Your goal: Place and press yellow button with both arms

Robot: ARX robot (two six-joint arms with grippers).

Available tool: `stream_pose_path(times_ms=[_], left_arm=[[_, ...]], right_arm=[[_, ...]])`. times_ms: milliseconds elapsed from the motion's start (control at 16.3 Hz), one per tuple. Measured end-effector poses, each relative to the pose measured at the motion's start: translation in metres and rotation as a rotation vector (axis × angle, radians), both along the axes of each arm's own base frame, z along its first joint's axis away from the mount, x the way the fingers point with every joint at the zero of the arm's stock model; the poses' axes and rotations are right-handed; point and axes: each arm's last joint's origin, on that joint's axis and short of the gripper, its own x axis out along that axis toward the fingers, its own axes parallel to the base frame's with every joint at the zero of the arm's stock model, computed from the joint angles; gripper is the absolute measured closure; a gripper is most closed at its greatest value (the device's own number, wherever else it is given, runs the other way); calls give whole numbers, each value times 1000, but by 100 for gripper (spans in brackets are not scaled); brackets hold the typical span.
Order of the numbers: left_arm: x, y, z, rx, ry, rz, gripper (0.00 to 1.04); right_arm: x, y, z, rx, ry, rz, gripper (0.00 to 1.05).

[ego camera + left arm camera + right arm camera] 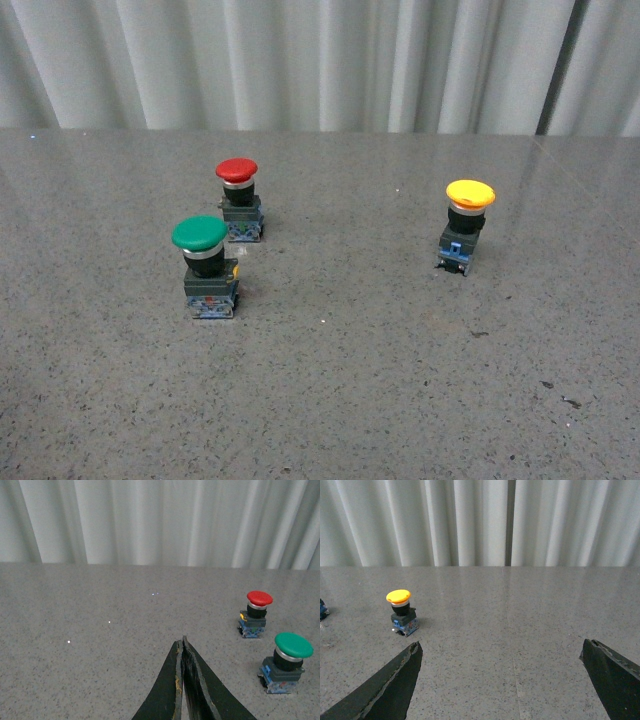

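Closest to its wrist camera, the left claw is clenched, its fingers pressed together on nothing. The right claw is released, spread wide. The yellow button stands cap-up on the right part of the speckled grey worktop, untouched by either claw. Well apart on the left stand the green button and, just behind it, the red button. A pale curtain hangs beyond.

A grey speckled tabletop runs back to a pale pleated curtain.
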Motion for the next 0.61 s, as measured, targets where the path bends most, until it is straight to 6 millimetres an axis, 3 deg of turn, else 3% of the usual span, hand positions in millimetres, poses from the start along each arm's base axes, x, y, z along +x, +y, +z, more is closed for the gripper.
stream_pose_path(times_ms=[368,614], left_arm=[[-19,0,-13,0,1,0,103],[-29,0,-9,0,-21,0,103]], right_arm=[[0,0,0,0,0,0,6],[0,0,0,0,0,0,6]])
